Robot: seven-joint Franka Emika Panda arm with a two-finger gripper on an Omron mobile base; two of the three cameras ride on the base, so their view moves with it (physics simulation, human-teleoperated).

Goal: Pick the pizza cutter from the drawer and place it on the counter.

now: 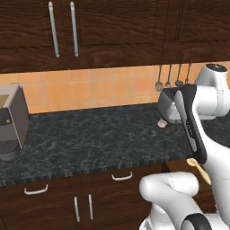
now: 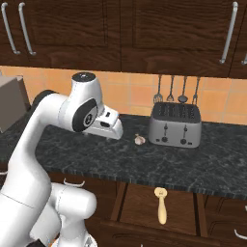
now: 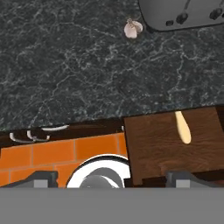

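- Nearest the cameras is the white arm itself; its jaws show as two dark tips low in the hand view, set wide apart with nothing between them — the gripper [image 3: 109, 178] hangs above the table edge and the open drawer.
- To the left on the table [image 1: 90, 139] stands a grey boxy appliance [image 1: 11, 121].
- Near the middle, a small pale lump [image 2: 139, 140] lies on the stone just beside the toaster [image 2: 174, 124], apart from it.
- Right of centre, the drawer [image 2: 181, 207] is pulled out below the table edge, and the pizza cutter [image 2: 161, 205] lies flat on its wooden floor, round head toward the table, handle toward the drawer front.
- I judge the cutter light and stiff, a smooth one-piece utensil unlikely to break; the straight handle near its middle looks the best place to pinch, across its narrow width.
- Grey utensils [image 2: 176, 89] hang on the tiled wall above the toaster.
- No brand, label or writing can be read anywhere.
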